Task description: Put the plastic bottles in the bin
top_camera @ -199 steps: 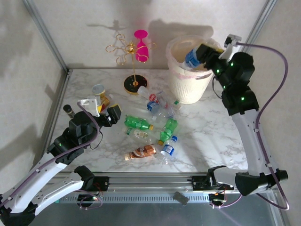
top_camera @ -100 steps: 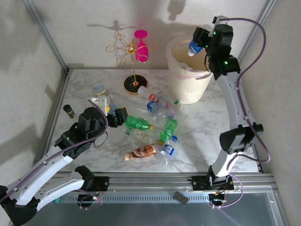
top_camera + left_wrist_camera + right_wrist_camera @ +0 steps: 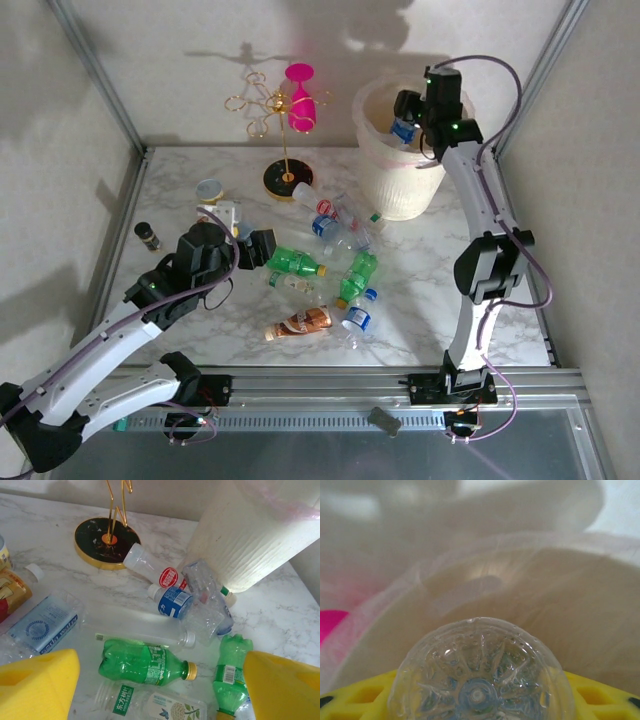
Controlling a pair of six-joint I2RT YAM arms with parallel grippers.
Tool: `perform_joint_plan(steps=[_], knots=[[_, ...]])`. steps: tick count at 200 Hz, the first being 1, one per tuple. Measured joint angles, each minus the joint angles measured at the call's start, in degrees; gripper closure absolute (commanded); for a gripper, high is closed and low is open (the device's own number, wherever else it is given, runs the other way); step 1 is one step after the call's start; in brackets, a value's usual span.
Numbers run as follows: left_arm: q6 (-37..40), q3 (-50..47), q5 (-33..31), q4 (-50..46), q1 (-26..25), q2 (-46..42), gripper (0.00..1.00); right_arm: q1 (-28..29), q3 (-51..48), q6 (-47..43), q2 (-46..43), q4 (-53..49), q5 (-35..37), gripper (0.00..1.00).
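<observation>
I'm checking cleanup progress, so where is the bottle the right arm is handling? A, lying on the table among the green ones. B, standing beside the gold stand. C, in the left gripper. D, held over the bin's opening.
D: the right gripper is shut on a clear blue-labelled bottle, poised above the open mouth of the bin.

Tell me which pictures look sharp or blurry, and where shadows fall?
Top external view: sharp, the gold wire stand and pink glass casting shadows on the back wall. Left wrist view: the green bottle is crisp, the yellow fingers at the bottom corners soft. Right wrist view: the clear bottle looms close, the bin behind it pale and hazy.
</observation>
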Motion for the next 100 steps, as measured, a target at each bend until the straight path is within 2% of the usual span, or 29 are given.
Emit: perform_joint_plan(steps=[35,76,100], knots=[[0.44,0.9,-0.26,-1.66,0.0,0.59,0.15,0.0,-0.76,-0.24,4.57,-0.81,-1.05,0.41],[0.46,1.31,-0.39,-2.08,0.0,0.63,0.16,0.0,-0.74,-0.74,6.6,-1.97,-1.68,0.18],[0.63,1.97,-0.39,-3.17,0.0,0.96,0.16,-0.02,0.52,-1.6,6.54,-2.93,-1.68,0.11]])
